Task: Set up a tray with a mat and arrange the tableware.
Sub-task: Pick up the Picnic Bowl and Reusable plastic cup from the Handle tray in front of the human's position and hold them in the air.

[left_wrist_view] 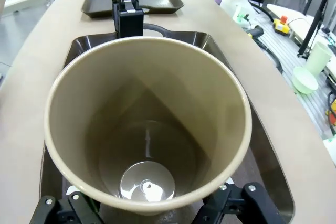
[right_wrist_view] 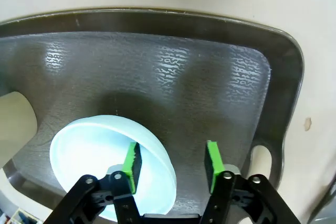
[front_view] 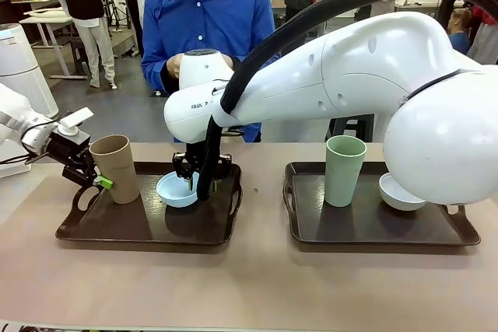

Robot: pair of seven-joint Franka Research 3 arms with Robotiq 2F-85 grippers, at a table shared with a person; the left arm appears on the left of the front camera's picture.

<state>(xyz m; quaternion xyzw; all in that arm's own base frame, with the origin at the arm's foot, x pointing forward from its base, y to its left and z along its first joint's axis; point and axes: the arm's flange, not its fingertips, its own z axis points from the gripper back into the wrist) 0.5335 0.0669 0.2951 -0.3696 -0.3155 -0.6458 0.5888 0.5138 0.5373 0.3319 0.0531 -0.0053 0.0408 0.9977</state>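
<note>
A tan tumbler stands upright at the left end of the left dark tray. My left gripper is shut on its lower side. In the left wrist view the tumbler's open mouth faces the camera, with the gripper clamped at its base. My right gripper hangs over the light blue bowl in the same tray. It stands open astride the bowl's rim, one pad inside and one outside, neither touching. The mat is out of view.
A second dark tray to the right holds a mint green tumbler and a white bowl. A person in a blue shirt stands at the far side with hands held together. The right arm's bulk spans the middle.
</note>
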